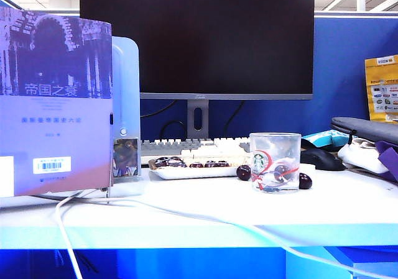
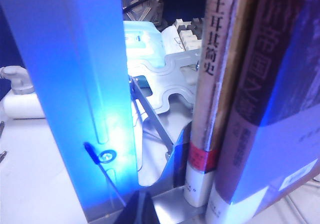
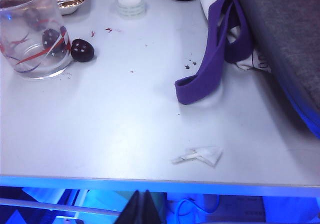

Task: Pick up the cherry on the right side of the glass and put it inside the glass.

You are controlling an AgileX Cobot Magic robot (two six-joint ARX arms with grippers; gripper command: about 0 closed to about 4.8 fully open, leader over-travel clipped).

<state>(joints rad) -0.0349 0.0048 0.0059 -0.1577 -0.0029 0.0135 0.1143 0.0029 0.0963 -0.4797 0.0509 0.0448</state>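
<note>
dark maroon cherry (image 3: 82, 50) sits on the desk (image 3: 125, 114), touching the glass (image 3: 31, 34) on its right side. right tool (image 3: 142, 207) closed, well back at the desk edge; left tool (image 2: 141, 209) looks closed, in front of the book spines. an off-centre grasp could roll the cherry away or knock the glass.

glass (image 3: 31, 32) rim cut off, right end effector (image 3: 141, 209) mostly out of frame

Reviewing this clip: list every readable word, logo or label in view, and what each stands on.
"帝国之衰": cover of the purple upright book.
"土耳其简史": spine of the pale book in the metal bookend.
Round green Starbucks logo, lettering unreadable: clear glass tumbler.
Barcode sticker on the purple cover, yellow packet print, monitor badge: too small to read.
</note>
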